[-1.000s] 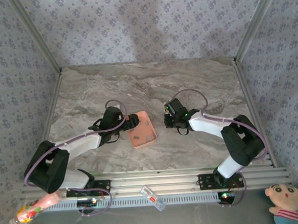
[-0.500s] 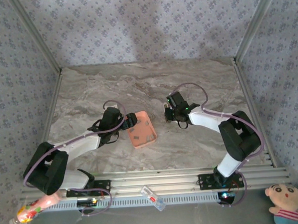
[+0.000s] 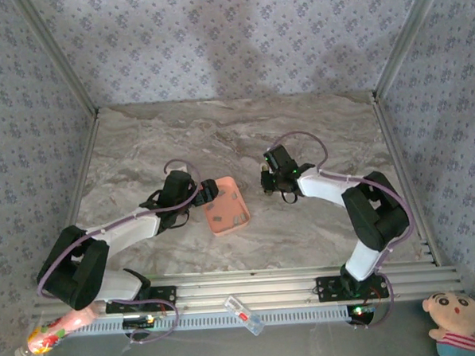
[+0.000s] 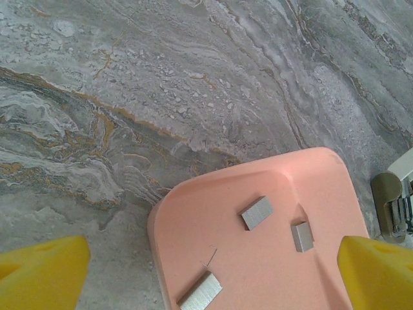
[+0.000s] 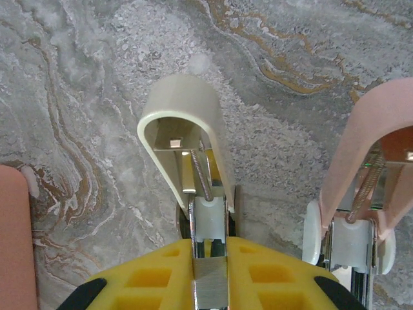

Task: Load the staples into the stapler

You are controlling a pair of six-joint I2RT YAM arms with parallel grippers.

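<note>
Presently right gripper (image 5: 210, 261) is clamped on the stapler (image 5: 184, 106), lid swung up, apparently to expose the magazine; left gripper (image 3: 207, 192), jaws wide, hangs over the tray (image 4: 206, 213) holding staples (image 4: 257, 212) (none lifted).

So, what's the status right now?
Left pincer open above tray. Right pincer shut on stapler. Staples lie loose in tray.
</note>
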